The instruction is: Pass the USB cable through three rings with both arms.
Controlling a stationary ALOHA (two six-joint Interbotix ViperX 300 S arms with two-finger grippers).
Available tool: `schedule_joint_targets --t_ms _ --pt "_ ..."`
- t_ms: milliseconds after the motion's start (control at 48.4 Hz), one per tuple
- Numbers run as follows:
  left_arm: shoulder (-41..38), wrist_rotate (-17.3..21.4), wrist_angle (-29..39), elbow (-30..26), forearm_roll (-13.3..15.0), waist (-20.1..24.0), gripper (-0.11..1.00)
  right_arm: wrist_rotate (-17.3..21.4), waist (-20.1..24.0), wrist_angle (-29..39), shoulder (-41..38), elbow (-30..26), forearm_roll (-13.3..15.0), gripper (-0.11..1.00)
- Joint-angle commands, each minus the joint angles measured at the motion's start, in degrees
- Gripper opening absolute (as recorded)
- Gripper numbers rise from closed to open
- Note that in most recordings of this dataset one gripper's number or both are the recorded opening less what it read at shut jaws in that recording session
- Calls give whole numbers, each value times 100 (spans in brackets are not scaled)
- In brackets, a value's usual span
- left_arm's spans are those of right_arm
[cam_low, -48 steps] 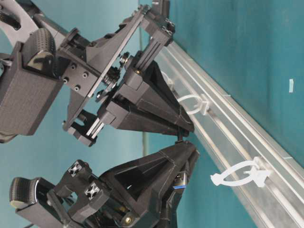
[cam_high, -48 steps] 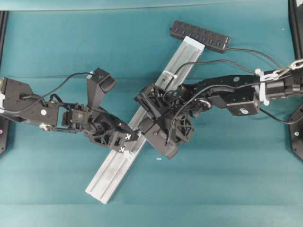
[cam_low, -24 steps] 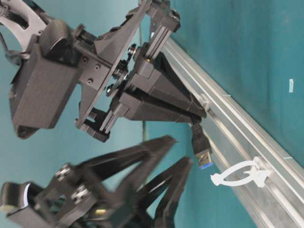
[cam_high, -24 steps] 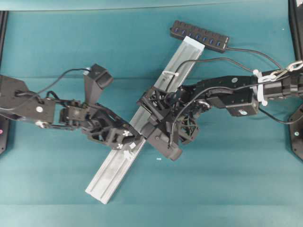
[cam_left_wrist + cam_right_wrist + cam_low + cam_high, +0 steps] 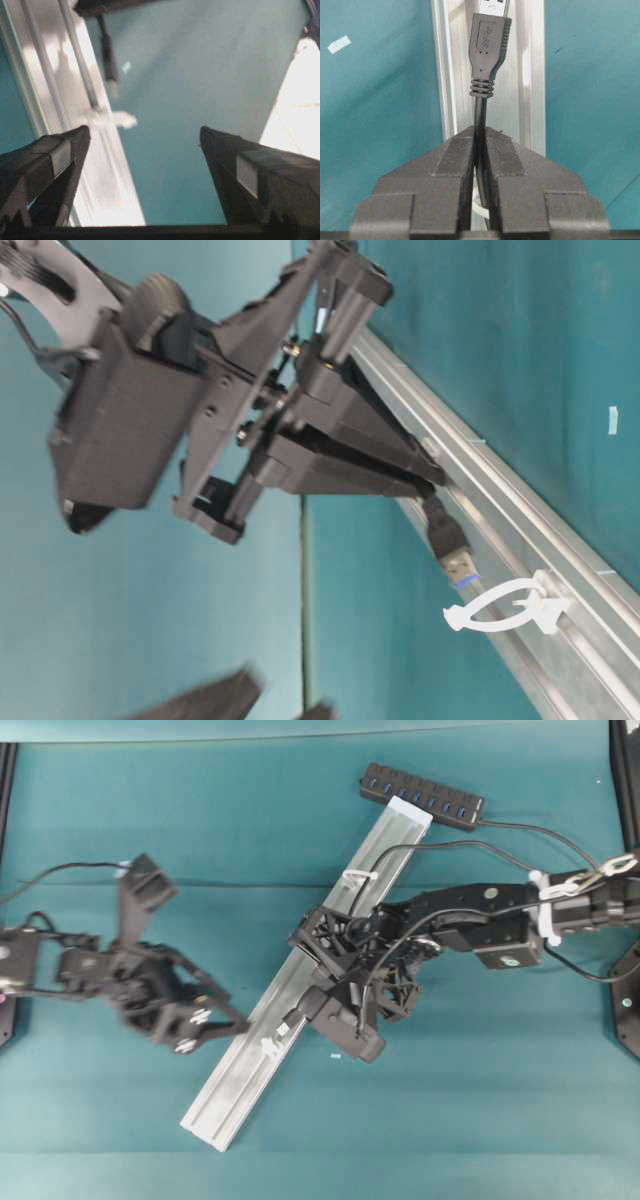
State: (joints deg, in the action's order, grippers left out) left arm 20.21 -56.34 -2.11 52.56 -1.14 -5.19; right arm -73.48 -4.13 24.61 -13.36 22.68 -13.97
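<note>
My right hand (image 5: 481, 150) is pinched tight on the USB cable (image 5: 480, 112) just behind its plug (image 5: 456, 552) — plug hangs over the rail (image 5: 262, 1045), near a ring (image 5: 505, 606). My left hand (image 5: 142, 145) gapes wide, holding nothing, left of the rail.

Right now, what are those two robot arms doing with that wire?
The right claw is pinching the USB cable just behind its plug, holding it over the silver rail. The plug points toward a white ring clipped on the rail but isn't through it yet. The left claw is wide open, holding nothing, off to the side of the rail.
</note>
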Motion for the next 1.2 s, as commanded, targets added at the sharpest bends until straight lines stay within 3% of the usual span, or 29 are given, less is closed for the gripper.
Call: schedule_joint_targets --t_ms 0,682,1178 --pt "264 9 114 -18 -18 -88 96 35 18 -18 -123 -97 26 6" --pt "729 -88 457 229 -18 -782 95 35 185 9 -229 -211 26 6" --pt "694 -123 721 202 -18 -826 95 53 325 97 -343 -483 18 6"
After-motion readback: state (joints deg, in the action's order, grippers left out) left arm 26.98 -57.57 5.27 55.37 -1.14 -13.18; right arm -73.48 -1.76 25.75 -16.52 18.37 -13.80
